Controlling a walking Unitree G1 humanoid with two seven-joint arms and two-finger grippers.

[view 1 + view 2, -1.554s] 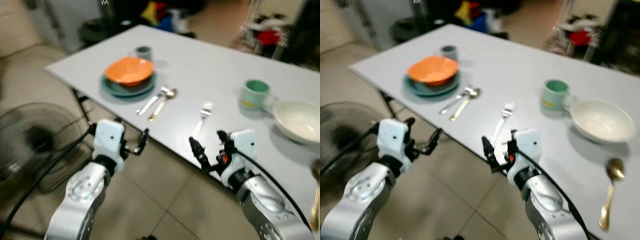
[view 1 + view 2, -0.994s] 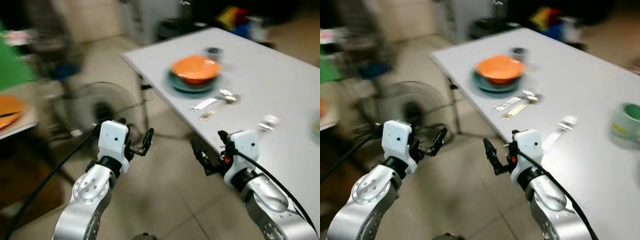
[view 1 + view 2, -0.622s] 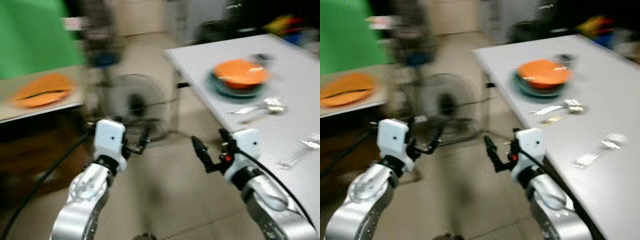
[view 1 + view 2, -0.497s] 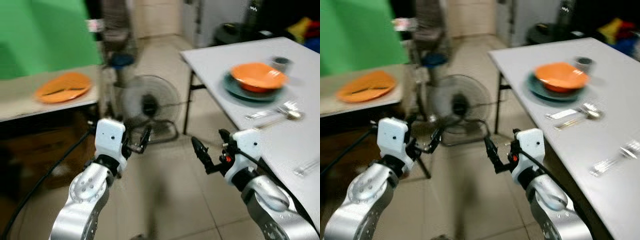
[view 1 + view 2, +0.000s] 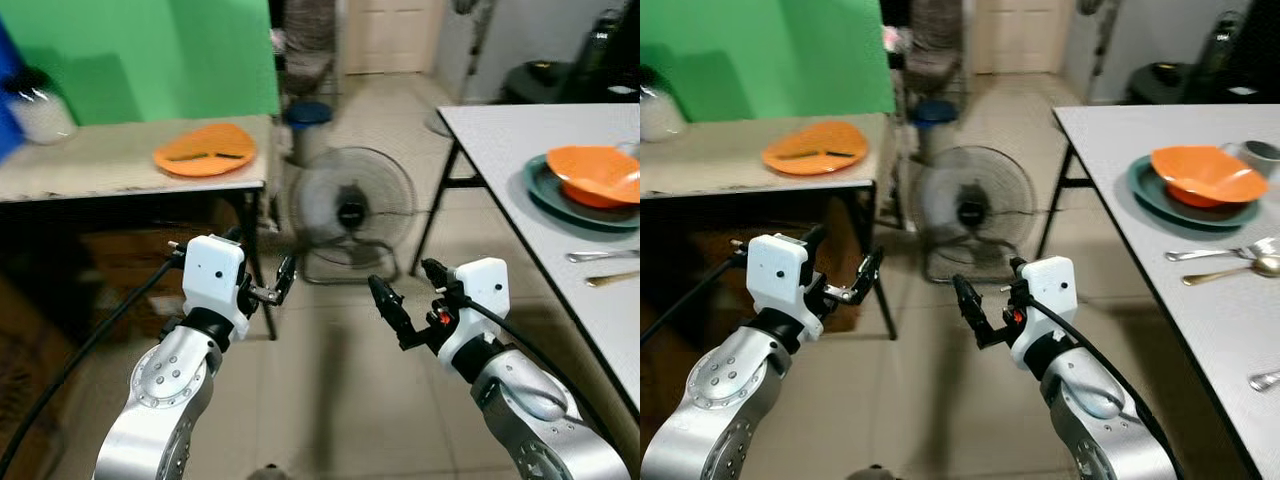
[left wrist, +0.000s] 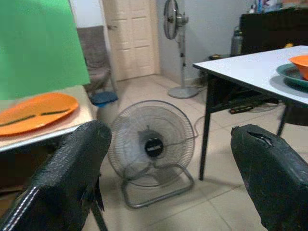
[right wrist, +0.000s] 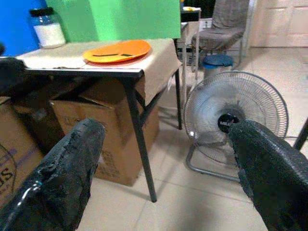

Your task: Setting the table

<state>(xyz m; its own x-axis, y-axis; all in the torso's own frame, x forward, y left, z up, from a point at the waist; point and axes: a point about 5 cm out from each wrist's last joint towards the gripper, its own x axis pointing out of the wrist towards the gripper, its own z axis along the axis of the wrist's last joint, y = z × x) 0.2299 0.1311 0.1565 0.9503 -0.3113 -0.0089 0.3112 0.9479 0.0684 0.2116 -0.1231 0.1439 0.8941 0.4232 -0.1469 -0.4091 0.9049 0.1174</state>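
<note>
Both grippers empty, fingers spread wide. Orange plate (image 5: 205,149) lies on the side desk (image 5: 110,170), ahead and left of the left gripper (image 5: 272,283), the nearer one. Right gripper (image 5: 395,305) hangs over floor.

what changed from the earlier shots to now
The camera has swung to the robot's left, away from the white table; nothing on it moved. A side table with an orange plate has come into sight. Nothing was picked up or let go. The left gripper and right gripper stay empty, jaws open, held out in front over the floor.
</note>
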